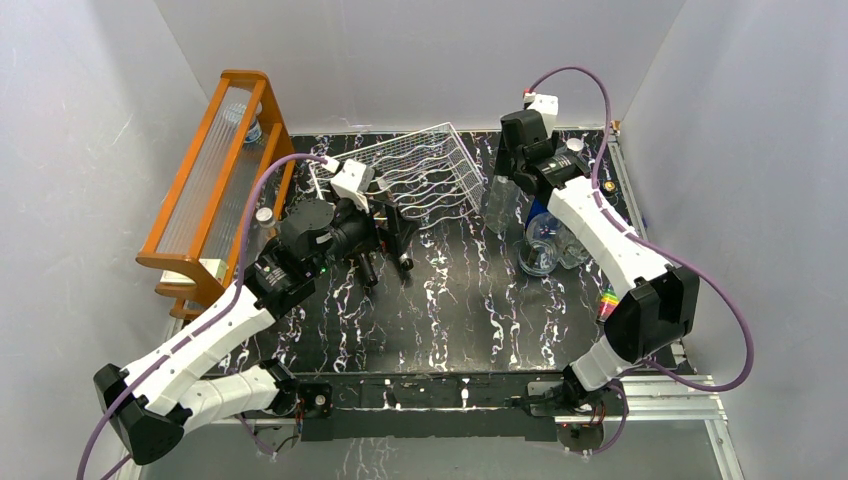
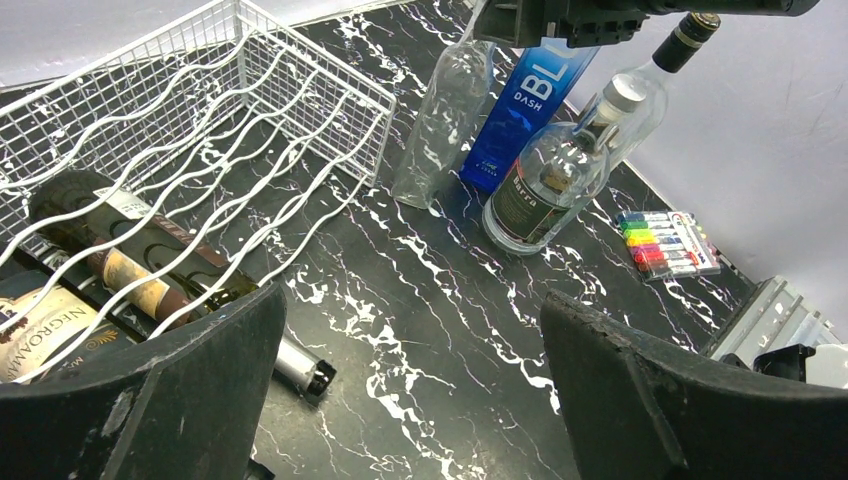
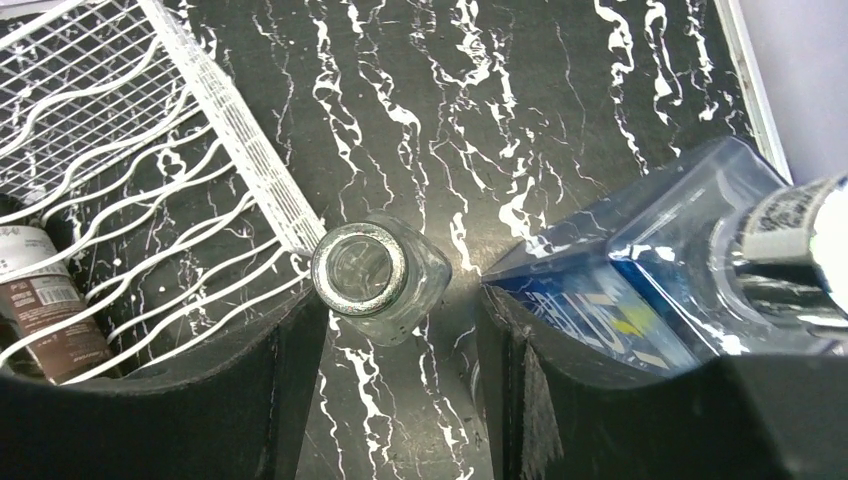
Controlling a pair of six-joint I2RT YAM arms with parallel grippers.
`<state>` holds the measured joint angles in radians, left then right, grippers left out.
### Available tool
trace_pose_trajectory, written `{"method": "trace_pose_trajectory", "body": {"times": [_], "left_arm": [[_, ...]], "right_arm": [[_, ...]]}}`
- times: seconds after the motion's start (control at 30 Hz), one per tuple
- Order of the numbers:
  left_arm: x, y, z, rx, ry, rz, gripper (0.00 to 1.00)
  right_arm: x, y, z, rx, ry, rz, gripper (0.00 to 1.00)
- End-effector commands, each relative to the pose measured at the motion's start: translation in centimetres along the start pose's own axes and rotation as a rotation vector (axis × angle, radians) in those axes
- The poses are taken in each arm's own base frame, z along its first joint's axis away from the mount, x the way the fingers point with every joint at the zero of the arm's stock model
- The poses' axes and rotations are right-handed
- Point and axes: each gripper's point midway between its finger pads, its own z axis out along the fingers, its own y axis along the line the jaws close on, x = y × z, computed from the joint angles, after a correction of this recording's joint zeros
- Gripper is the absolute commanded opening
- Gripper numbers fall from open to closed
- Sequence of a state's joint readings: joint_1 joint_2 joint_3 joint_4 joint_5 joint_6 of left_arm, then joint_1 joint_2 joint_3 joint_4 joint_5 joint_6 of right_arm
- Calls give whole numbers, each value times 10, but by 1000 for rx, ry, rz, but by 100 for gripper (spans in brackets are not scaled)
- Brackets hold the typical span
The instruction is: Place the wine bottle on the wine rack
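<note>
A tall clear wine bottle (image 3: 372,275) stands upright on the black marbled table, just right of the wine rack (image 3: 240,140). It also shows from above (image 1: 497,205) and in the left wrist view (image 2: 440,110). My right gripper (image 3: 390,390) is above it, one finger on each side of its neck. The left finger (image 3: 270,390) is close against the glass and a gap remains at the right finger (image 3: 510,390). My left gripper (image 2: 410,400) hovers wide open and empty over bare table in front of the rack (image 2: 200,110). Two dark bottles (image 2: 130,250) lie in the rack's grooves.
A blue bottle (image 2: 525,105), a round clear bottle (image 2: 545,185) and a dark-capped bottle (image 2: 690,30) crowd the table right of the clear one. A pack of coloured markers (image 2: 665,240) lies near the right edge. A tall orange shelf (image 1: 215,175) stands at the left.
</note>
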<state>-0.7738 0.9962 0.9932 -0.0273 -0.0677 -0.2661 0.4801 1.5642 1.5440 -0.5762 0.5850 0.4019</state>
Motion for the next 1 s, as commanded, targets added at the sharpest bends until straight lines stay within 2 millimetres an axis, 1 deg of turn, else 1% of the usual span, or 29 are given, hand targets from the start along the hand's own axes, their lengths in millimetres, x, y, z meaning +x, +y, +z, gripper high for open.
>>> {"method": "trace_pose_trajectory", "body": {"times": [0.0, 0.17, 0.37, 0.47, 0.63, 0.8, 0.83, 0.9, 0.97], "left_arm": [[-6, -3, 0, 12, -23, -8, 98], [-4, -2, 1, 10, -18, -2, 98], [-2, 0, -1, 5, -11, 7, 98], [-2, 0, -2, 3, -10, 7, 98], [0, 0, -1, 5, -6, 8, 98], [2, 0, -1, 5, -2, 8, 98], [2, 0, -1, 5, 1, 10, 98], [3, 1, 0, 1, 3, 13, 98], [4, -1, 1, 16, 1, 25, 98]], "right_arm": [[-23, 20, 1, -94, -80, -11, 65], [-26, 22, 11, -86, -87, -36, 63], [-14, 20, 22, -62, -55, -66, 58], [-12, 19, 23, -60, -54, -81, 47], [-15, 15, 18, -58, -72, -111, 27], [-16, 12, 5, -90, -78, -140, 9], [-16, 14, 1, -110, -75, -141, 4], [-14, 16, -9, -156, -70, -141, 0], [-13, 21, -21, -222, -70, -131, 0]]}}
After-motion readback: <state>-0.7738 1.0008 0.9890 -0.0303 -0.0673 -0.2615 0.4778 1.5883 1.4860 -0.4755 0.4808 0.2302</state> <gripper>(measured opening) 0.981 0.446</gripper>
